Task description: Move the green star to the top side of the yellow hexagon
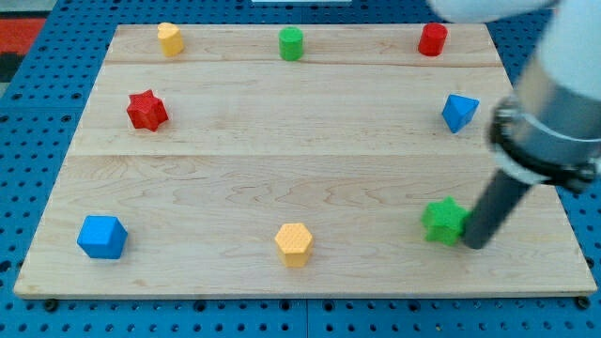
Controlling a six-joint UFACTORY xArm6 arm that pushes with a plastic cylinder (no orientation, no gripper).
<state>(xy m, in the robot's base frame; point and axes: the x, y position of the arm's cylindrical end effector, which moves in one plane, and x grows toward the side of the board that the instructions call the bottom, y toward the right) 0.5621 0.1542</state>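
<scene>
The green star point(443, 221) lies on the wooden board point(300, 160) at the view's lower right. The yellow hexagon point(294, 244) lies near the bottom edge, left of the star by about a quarter of the board's width. My tip point(476, 244) is at the end of the dark rod, right beside the star's right side, touching or almost touching it.
A blue cube point(101, 237) sits at the lower left, a red star point(146, 110) at the left. A yellow block point(170, 38), a green cylinder point(291, 43) and a red cylinder point(433, 39) line the top edge. A blue block point(458, 112) is at the right.
</scene>
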